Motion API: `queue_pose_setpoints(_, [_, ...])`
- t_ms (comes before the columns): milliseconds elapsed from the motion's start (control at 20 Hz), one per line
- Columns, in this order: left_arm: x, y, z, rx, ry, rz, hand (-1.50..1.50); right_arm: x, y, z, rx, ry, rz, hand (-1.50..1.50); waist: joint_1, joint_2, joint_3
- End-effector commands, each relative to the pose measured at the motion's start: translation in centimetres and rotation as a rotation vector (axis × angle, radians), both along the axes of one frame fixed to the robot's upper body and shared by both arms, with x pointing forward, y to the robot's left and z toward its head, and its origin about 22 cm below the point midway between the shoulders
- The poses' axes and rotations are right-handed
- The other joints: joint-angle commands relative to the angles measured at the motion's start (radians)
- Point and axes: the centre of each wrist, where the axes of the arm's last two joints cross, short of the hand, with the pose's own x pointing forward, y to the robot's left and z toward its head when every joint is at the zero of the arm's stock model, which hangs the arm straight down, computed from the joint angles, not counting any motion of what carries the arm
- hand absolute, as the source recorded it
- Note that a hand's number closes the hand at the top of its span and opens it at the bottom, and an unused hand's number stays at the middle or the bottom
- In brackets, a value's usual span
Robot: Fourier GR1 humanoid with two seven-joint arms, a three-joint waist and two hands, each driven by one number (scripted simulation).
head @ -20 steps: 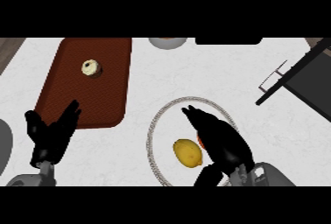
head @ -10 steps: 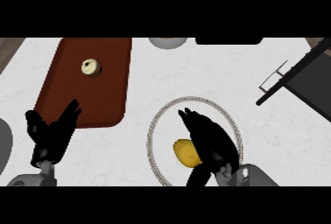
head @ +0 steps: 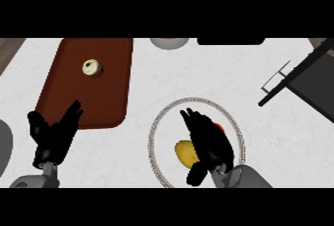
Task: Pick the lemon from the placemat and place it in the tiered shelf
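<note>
The yellow oval lemon (head: 185, 153) sits inside a round pale placemat with a beaded rim (head: 154, 137), low and centre on the white marbled bench (head: 195, 70). Right beside it, over the mat, hangs the black right robot hand (head: 207, 142), fingers stretched long toward the far rim and the thumb dropping past the fruit's near end. Released, then, with nothing in it; whether it touches the lemon I cannot tell, since the palm hides the fruit's right side. A speck of orange-red (head: 220, 128) peeks out past the fingers, too covered to name. By my reading, this is the approach: the robot hand lines up alongside so that fingers and thumb can close from either side.

Out on the left, the black left robot hand (head: 53, 134) rests with fingers up and relaxed, holding nothing, at the near corner of a long brown rounded tray (head: 98, 95) carrying a small cream ring-shaped item (head: 92, 67). The dark-framed tiered shelf (head: 306, 75) waits at the far right, well apart from the lemon, so a long carry lies ahead.
</note>
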Motion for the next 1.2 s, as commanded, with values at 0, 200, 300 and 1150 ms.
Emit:
queue_pose_setpoints(0, [-1.8, 0.5, -1.9, -0.004, 0.085, 0.012, 0.00, -1.5, -0.8, -2.8, 0.034, -0.010, -0.003, -1.50, -0.001, 0.007, -0.011])
queue_pose_setpoints(200, [0.1, -0.6, -2.8, -0.033, 0.077, 0.001, 0.00, 0.7, -0.4, -2.9, 0.041, -0.032, 0.025, -1.50, -0.005, 0.009, -0.011])
queue_pose_setpoints(300, [0.4, 0.2, -0.1, -0.015, 0.080, 0.003, 0.00, 1.5, 1.3, -4.1, 0.023, -0.021, 0.023, -1.50, 0.003, 0.009, -0.011])
queue_pose_setpoints(1150, [-0.8, 1.0, -2.3, -0.026, 0.086, 0.008, 0.00, 1.1, 0.4, -3.7, 0.114, -0.019, 0.108, 1.50, -0.006, 0.007, -0.011])
